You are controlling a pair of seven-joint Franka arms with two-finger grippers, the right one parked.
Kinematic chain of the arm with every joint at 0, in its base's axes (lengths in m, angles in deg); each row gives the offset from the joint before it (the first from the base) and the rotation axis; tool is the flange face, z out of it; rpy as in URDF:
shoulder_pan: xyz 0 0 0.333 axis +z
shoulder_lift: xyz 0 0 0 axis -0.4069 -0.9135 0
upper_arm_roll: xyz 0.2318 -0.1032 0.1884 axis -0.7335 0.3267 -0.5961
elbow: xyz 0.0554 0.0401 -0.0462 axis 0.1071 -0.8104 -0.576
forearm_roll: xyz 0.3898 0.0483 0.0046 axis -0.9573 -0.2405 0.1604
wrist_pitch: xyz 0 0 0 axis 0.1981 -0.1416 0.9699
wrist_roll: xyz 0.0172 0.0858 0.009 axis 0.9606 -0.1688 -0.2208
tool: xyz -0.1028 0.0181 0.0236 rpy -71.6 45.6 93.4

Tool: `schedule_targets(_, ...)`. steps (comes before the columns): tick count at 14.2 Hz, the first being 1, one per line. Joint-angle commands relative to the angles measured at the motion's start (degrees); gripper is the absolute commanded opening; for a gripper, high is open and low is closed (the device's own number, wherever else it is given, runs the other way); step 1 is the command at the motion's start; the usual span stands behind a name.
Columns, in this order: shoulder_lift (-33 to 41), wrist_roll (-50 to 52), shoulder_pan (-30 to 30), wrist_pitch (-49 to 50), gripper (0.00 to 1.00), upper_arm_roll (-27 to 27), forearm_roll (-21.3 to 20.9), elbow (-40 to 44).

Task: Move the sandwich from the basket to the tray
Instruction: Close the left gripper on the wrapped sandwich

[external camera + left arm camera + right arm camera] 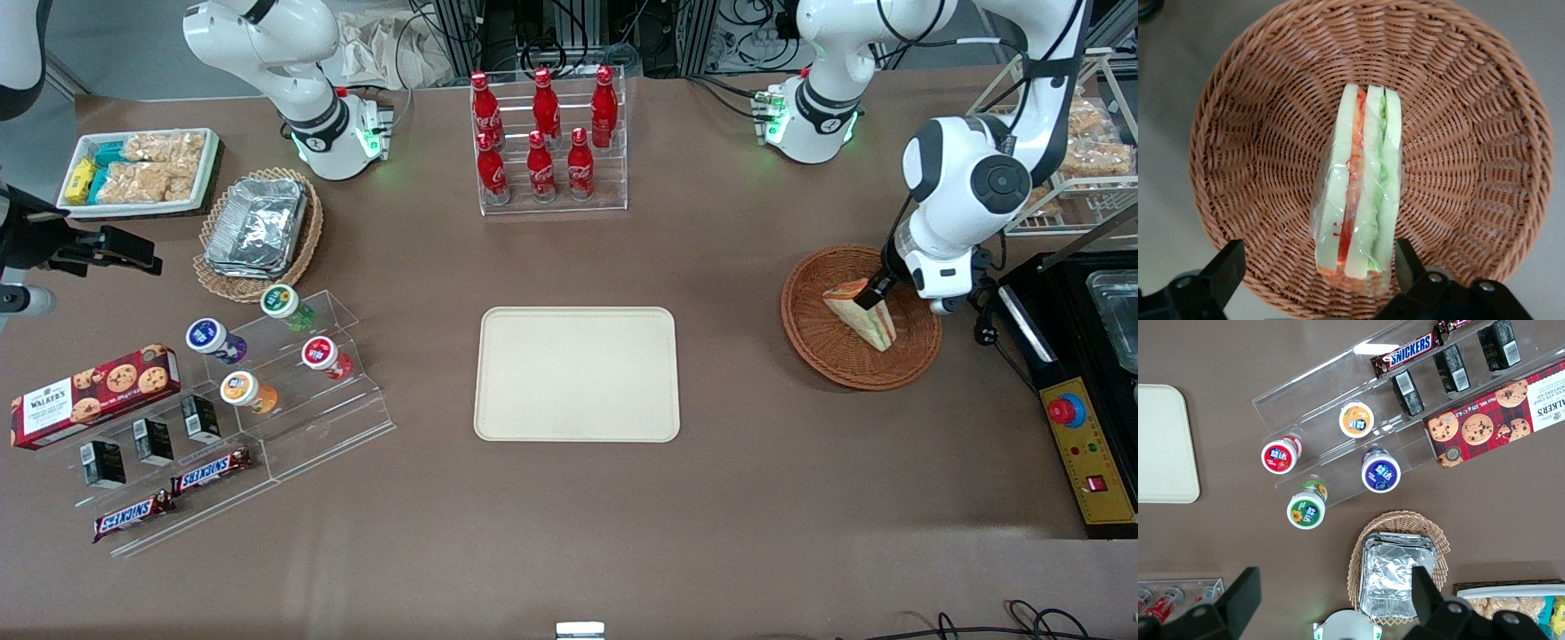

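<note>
- Snack tray, white, with tan packets, sits toward the parked arm's end of the table; foil containers in a tan wicker basket lie beside it.
- Clear stepped rack holds four yogurt cups; cookie box sits at its back edge, Snickers bars on its lower steps, nearer the front camera.
- Cola bottles, six, stand in a clear rack farther from the camera than the tray.
- Tray, beige, lies flat mid-table with nothing on it, well apart from the basket.
- Basket, reddish-brown wicker, sits toward the working arm's end.
- Sandwich is in the basket, standing on edge, wrapped in clear film.
- Its long axis runs diagonally in the front view, upper end toward the gripper, lower end nearer the camera; layered edge (red, green, pale bread) faces the wrist camera.
- Gripper hangs over the basket at the sandwich's upper end.
- Fingers are spread wide, one to each side of the sandwich's near end; a gap shows on one side, the other finger sits just beside the wrap. Nothing is gripped.
</note>
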Motion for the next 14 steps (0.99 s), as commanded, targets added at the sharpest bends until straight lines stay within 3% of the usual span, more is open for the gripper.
schedule_targets(1, -2.34, 1.04, 0.37, -5.38, 1.0, 0.39, -2.76, -1.49)
schedule_targets(5, -6.73, 0.95, 0.37, -10.74, 0.97, 0.39, -4.79, -1.49)
schedule_targets(6, -7.09, 0.95, 0.37, -11.36, 0.74, 0.39, -4.79, -1.49)
schedule_targets(7, -7.18, 0.95, 0.37, -11.37, 0.28, 0.39, -4.71, -1.41)
schedule_targets(8, -7.09, 0.95, 0.37, -11.37, 0.0, 0.39, -4.71, -1.32)
schedule_targets(12, -4.29, 0.52, -0.15, -8.67, 0.0, 0.74, -4.79, -0.62)
schedule_targets(14, -0.26, -1.23, -0.15, 0.7, 0.0, 0.82, -7.41, 1.57)
